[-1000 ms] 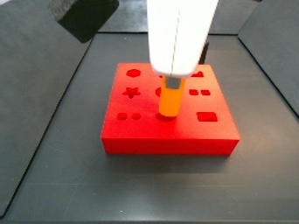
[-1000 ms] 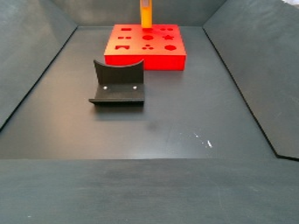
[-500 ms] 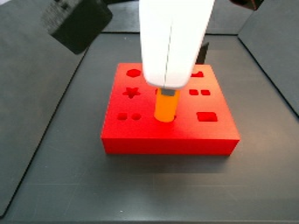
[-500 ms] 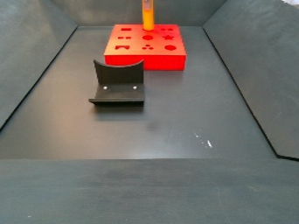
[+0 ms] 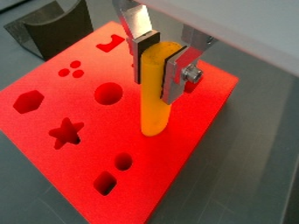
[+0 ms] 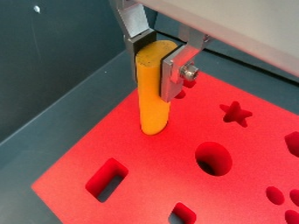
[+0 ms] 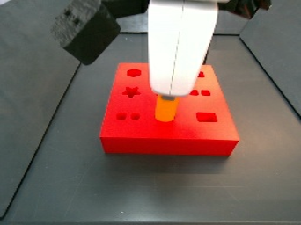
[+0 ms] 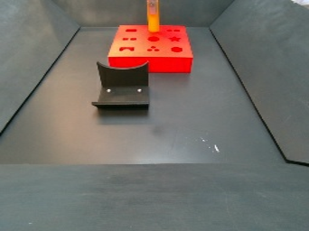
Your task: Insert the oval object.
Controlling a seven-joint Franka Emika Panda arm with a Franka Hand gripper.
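Observation:
The gripper (image 5: 162, 70) is shut on the oval object (image 5: 155, 101), a slim orange-yellow peg, and holds it upright by its upper end over the red block (image 5: 198, 149). The peg's lower end meets the block's top face near the middle, beside the round hole (image 5: 107, 93); any hole under it is hidden by the peg. Both wrist views show the peg (image 6: 152, 92) between the silver fingers (image 6: 170, 70). In a side view only a short length of peg (image 7: 167, 109) shows below the white gripper (image 7: 168, 93). It also shows at the far end (image 8: 152, 16).
The red block (image 7: 171, 132) has star, hexagon, round and rectangular holes and stands at the far end of the dark floor (image 8: 151, 56). The dark grey curved holder (image 8: 121, 86) stands in front of it. Dark walls (image 8: 36, 81) enclose the floor.
The gripper has moved down with the peg. Less of the peg shows above the red block than one second ago.

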